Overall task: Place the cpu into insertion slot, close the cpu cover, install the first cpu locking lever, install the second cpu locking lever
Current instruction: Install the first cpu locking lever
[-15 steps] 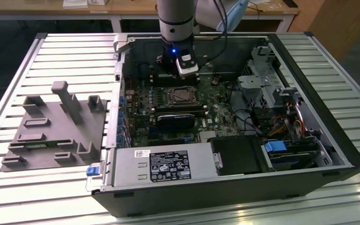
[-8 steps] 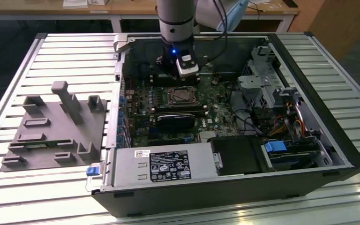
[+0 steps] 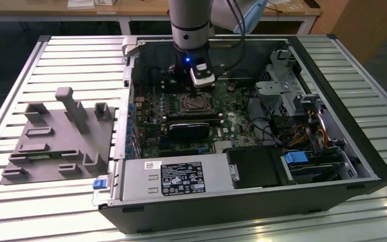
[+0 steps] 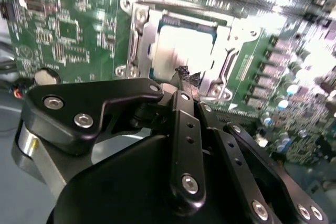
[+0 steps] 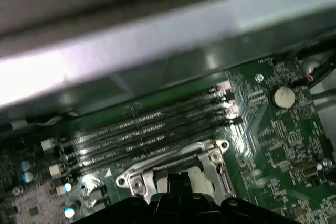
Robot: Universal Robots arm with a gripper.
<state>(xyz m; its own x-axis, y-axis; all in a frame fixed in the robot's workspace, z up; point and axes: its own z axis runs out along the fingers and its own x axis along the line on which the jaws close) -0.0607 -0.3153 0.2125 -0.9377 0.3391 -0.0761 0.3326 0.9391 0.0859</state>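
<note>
My gripper [image 4: 185, 80]: nearest the lens, fingers drawn together at the tips, nothing visibly held.
Cpu [image 4: 178, 45]: seated in the insertion slot [image 4: 137, 43], directly beyond my fingertips.
Cpu cover [image 4: 223, 59]: lies closed over it.

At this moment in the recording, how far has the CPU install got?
The cpu already sits in the insertion slot, and the cpu cover looks closed around it. In the second wrist view the hand is at the socket's edge. I cannot tell from these views whether either locking lever is latched, so those steps may remain.
</note>
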